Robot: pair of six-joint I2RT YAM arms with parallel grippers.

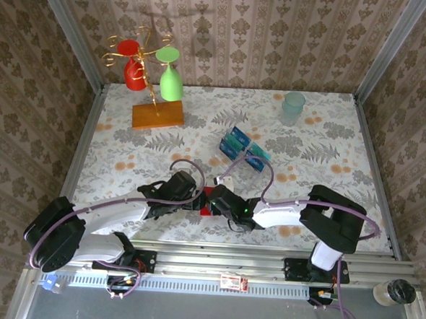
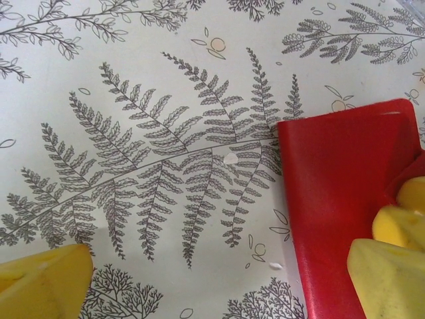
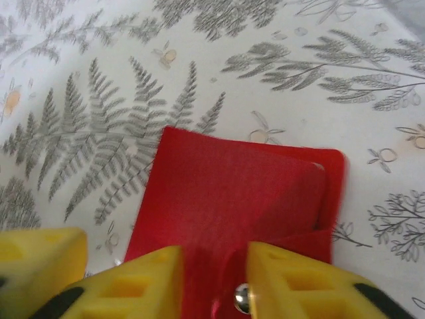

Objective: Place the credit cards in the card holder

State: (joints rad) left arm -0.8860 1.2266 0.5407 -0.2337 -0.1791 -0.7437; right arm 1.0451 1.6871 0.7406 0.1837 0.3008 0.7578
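Nearest the camera, on the metal rail (image 1: 264,267) that carries the two arm bases, lies a small red-and-white packet (image 1: 233,281), and a dark-lidded jar (image 1: 393,292) stands off to the right. Just beyond, both arms lean in over the fern-printed table (image 1: 329,152) and meet near its front middle.

The card holder (image 3: 232,193), a flat red wallet, lies on the cloth there, between the two grippers. The left gripper (image 2: 222,266) has its yellow fingers spread wide. One fingertip sits over bare cloth and the other over the wallet's near corner. The right gripper (image 3: 214,266) is low at the wallet's near edge, its jaws partly parted to either side of the snap tab (image 3: 242,299). A strip of red shows between them. Whether the pads press on that tab cannot be told.

Further back and slightly right, well apart from the wallet, the credit cards (image 1: 237,141), blue and teal, stand tilted in a clear rack (image 1: 244,150).

Beyond them, near the far right of the table, sits a pale translucent cup (image 1: 293,106). At the far left a gold stand on a wooden base (image 1: 158,115) carries a red glass (image 1: 135,71) and a green glass (image 1: 171,81), both hanging upside down.
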